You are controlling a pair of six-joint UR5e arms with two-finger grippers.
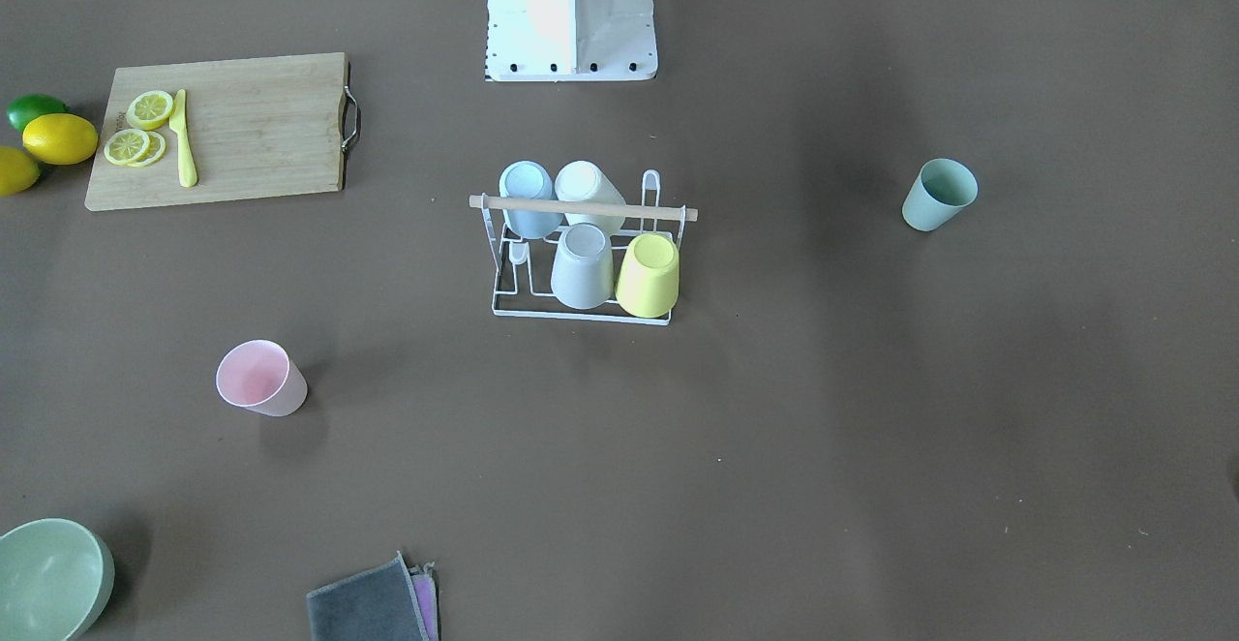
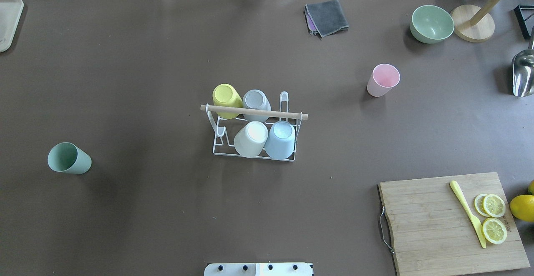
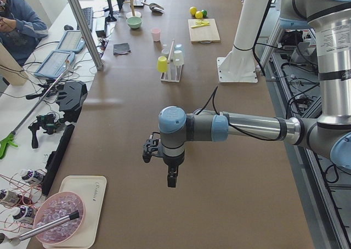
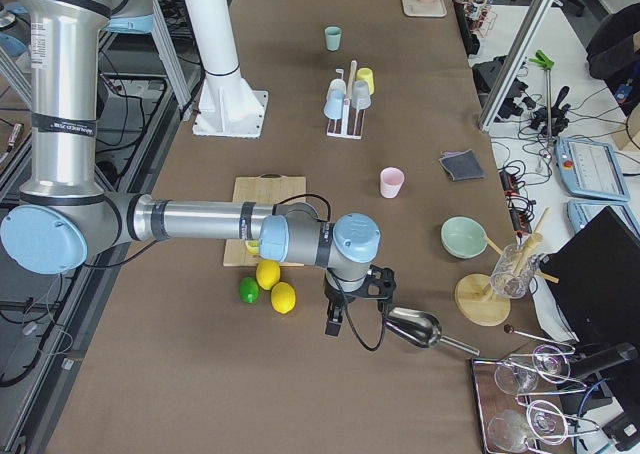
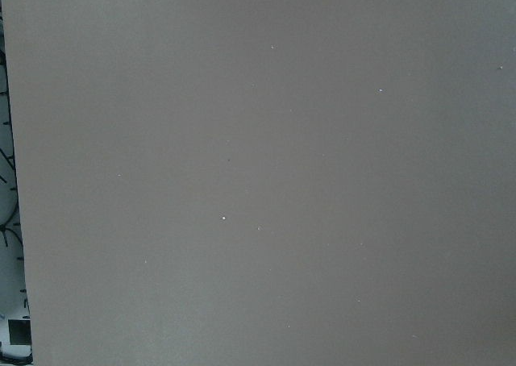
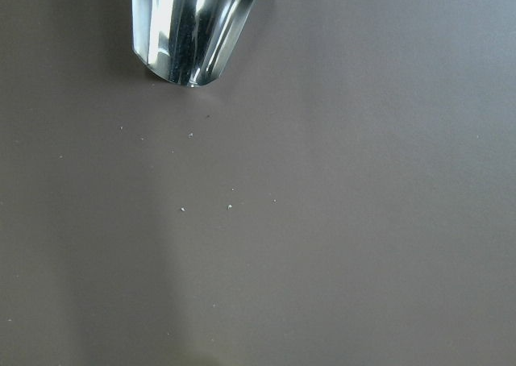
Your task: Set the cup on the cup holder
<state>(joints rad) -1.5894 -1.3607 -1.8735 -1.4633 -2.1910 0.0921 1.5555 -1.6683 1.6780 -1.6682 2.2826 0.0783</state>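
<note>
The white wire cup holder [image 2: 254, 111] with its wooden rod stands mid-table, also in the front view [image 1: 581, 207]. It carries several upturned cups: yellow [image 2: 226, 96], grey [image 2: 255, 101], white [image 2: 251, 138] and blue [image 2: 281, 139]. A green cup [image 2: 69, 158] stands alone on the left and a pink cup [image 2: 383, 80] on the far right. My left gripper [image 3: 171, 180] hovers over bare table far from the cups. My right gripper [image 4: 333, 321] hangs beside a metal scoop [image 4: 412, 327]. I cannot tell whether either is open or shut.
A cutting board [image 2: 450, 222] with lemon slices and a yellow knife lies near right, with lemons [image 2: 521, 207] beside it. A green bowl [image 2: 431, 23], a grey cloth [image 2: 326, 16], a wooden stand [image 2: 473, 28] and the scoop [image 2: 523, 74] sit far right. A tray [image 2: 8, 21] sits far left.
</note>
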